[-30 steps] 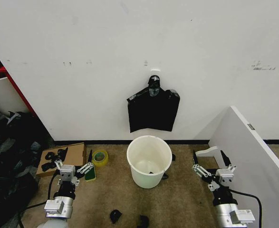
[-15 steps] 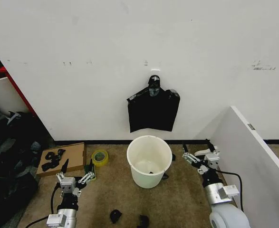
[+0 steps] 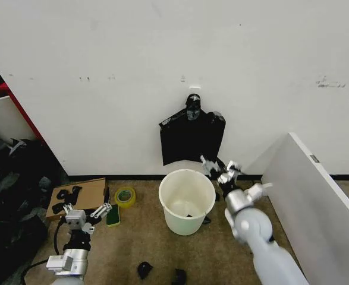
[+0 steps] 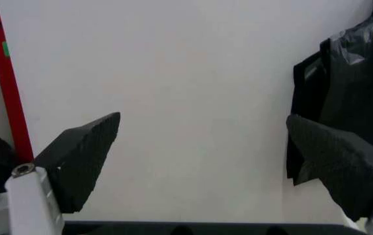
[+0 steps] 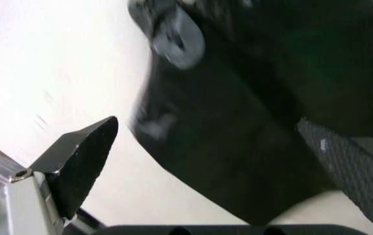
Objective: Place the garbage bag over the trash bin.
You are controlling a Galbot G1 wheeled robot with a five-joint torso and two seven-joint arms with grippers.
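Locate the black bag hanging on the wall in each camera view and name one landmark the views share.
Head view: the garbage bag hangs on the wall above the trash bin, with the right gripper open just below its lower right corner.
Left wrist view: the bag is at the picture's right edge.
Right wrist view: the bag looms close.
Shared landmark: the white wall.

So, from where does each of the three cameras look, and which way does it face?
Head view: high up, facing down at the white trash bin, the wall and both arms.
Left wrist view: low, facing the wall past the open left gripper.
Right wrist view: raised, facing the garbage bag past the open right gripper.
All share the hanging bag.
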